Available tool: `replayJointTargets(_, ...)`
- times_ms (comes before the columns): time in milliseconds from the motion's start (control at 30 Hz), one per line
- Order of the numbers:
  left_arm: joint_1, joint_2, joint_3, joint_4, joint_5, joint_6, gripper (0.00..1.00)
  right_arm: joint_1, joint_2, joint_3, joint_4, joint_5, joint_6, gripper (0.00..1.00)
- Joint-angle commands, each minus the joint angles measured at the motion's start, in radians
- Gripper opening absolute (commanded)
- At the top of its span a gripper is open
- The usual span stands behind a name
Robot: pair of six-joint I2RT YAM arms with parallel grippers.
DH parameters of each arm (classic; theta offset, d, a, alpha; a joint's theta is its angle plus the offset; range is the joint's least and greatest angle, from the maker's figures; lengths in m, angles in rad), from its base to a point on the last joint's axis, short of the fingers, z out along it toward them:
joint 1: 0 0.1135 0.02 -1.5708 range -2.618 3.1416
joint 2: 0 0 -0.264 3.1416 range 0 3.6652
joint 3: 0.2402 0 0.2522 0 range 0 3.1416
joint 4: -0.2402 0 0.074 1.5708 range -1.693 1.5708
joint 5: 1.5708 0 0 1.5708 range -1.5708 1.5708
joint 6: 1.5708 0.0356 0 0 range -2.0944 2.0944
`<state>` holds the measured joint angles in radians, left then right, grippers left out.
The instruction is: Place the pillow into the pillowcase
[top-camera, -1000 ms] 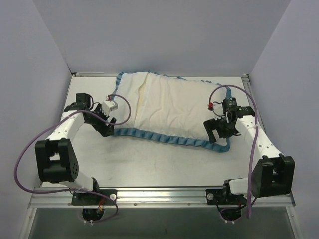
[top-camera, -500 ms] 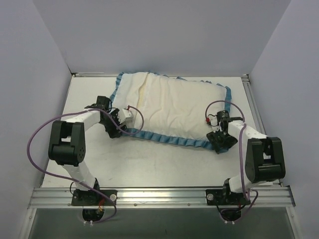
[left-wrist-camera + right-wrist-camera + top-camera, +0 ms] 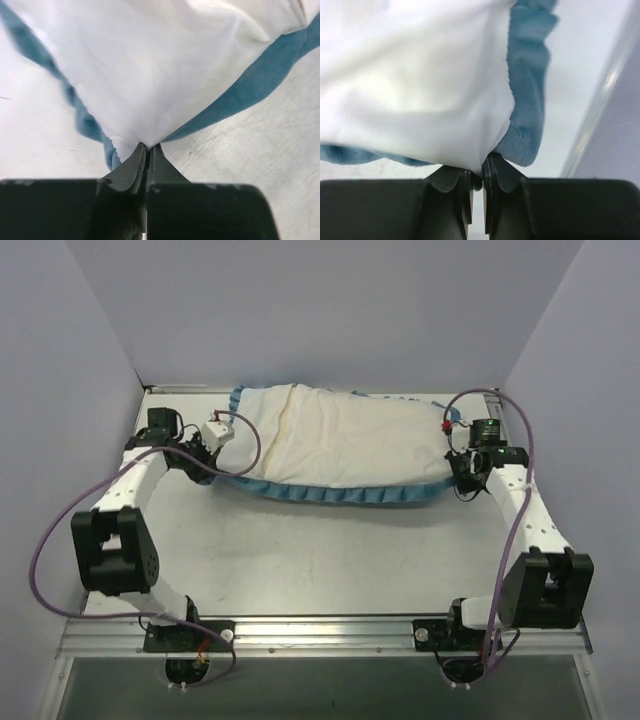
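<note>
Both arms are reaching forward from the near edge with elbows raised, their wrists facing each other across the far half of the tabletop [image 3: 320,550]. The left tool [image 3: 146,148] is pinching fully closed on the left end of the pillowcase [image 3: 350,440], gripping white fabric just where the teal trim [image 3: 330,493] runs in. The right tool [image 3: 481,165] is clamping closed on the right end, holding white fabric beside a fold of the trim. The pillowcase is stretching between them, white side up, its ruffled near edge bowing toward the near side. It is looking plump, with a faint yellowish line left of centre. Whether the pillow is lying inside, I cannot tell.
</note>
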<state>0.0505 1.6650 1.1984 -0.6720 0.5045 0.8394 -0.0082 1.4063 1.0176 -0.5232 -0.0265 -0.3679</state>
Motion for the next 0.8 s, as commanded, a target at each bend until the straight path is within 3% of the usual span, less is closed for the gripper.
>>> replayJointTargets(0,0.031,-0.217,0.128,-0.014,0.127,-0.121,0.0,-0.09,-0.14,0.221,-0.069,-0.045,0.018,0.0)
replayJointTargets(233,0.06,-0.499,0.156,0.136,0.151,-0.391,0.0,-0.159,-0.315,0.475,-0.136,-0.11,0.059,0.0)
replayJointTargets(367,0.061,-0.684,0.151,0.32,0.049,-0.623,0.0,-0.173,-0.408,0.602,-0.124,-0.055,0.113,0.0)
replayJointTargets(467,0.063,-0.741,0.173,0.362,-0.035,-0.668,0.0,-0.173,-0.435,0.627,-0.116,-0.03,0.103,0.0)
replayJointTargets(567,0.063,-0.72,0.201,0.321,-0.054,-0.616,0.0,-0.173,-0.412,0.592,-0.087,-0.015,0.083,0.0)
replayJointTargets(767,0.052,-0.589,0.103,0.368,-0.011,-0.596,0.0,-0.171,-0.267,0.469,0.054,-0.059,0.087,0.0)
